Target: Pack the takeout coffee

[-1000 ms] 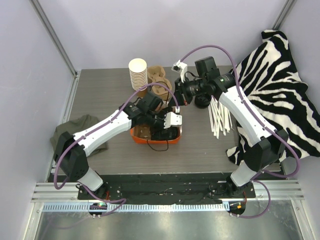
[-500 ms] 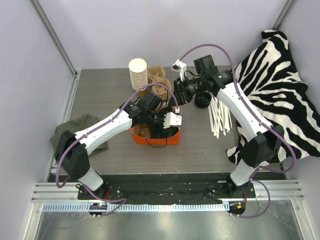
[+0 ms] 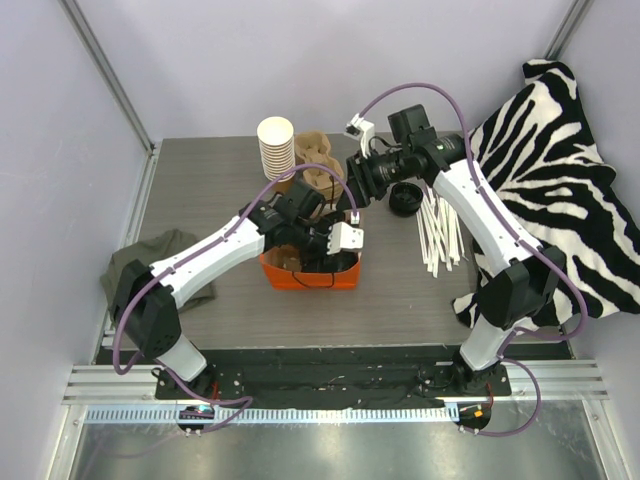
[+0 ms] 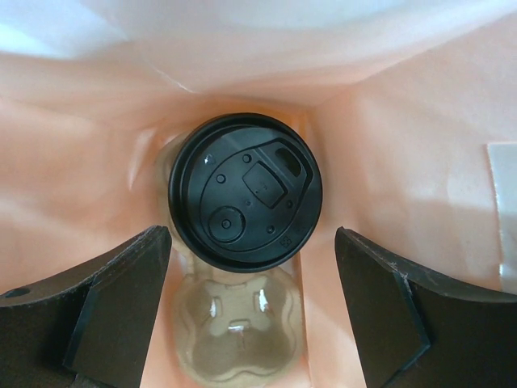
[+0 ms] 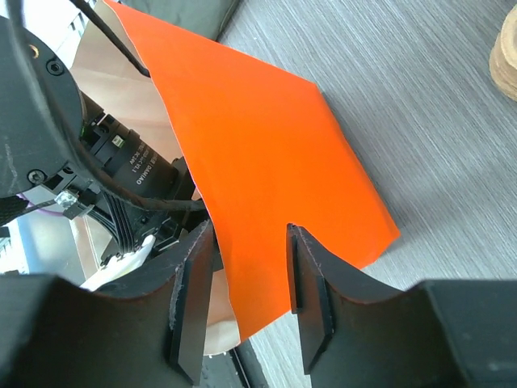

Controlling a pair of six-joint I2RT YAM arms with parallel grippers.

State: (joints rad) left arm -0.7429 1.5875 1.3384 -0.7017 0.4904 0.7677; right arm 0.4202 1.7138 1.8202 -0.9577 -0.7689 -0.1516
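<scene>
Since the takeout coffee (image 4: pixel 245 191) already sits inside the orange paper bag (image 5: pixel 258 145), seated in the far well of a moulded pulp cup carrier (image 4: pixel 234 343) on the bag's floor, the danger from here lies, I judge, in getting the arms out cleanly. The left pincer (image 4: pixel 252 246) hangs deep in the bag with its fingers spread wide, one on either side of the cup and touching neither it nor the lid. The paper walls lean in close around them, so a withdrawal that drifts sideways could drag a wall, tug the carrier, or clip the lid's rim and tip the cup. The right pincer (image 5: pixel 250 242) is at the bag's upper edge, its fingers standing apart with the orange panel running between them rather than squeezed. If that panel is left unsupported, it may sag inward onto the left arm or over the cup. From the top camera the cup itself is hidden by the left arm and the bag, which stands on the counter (image 3: pixel 200 190) near the spare pulp carriers (image 3: pixel 312 152). The cup stands upright, its long axis vertical, with the black lid facing straight up toward the left wrist camera. The sip opening lies toward the upper right of that view, and the carrier's near well is empty.
</scene>
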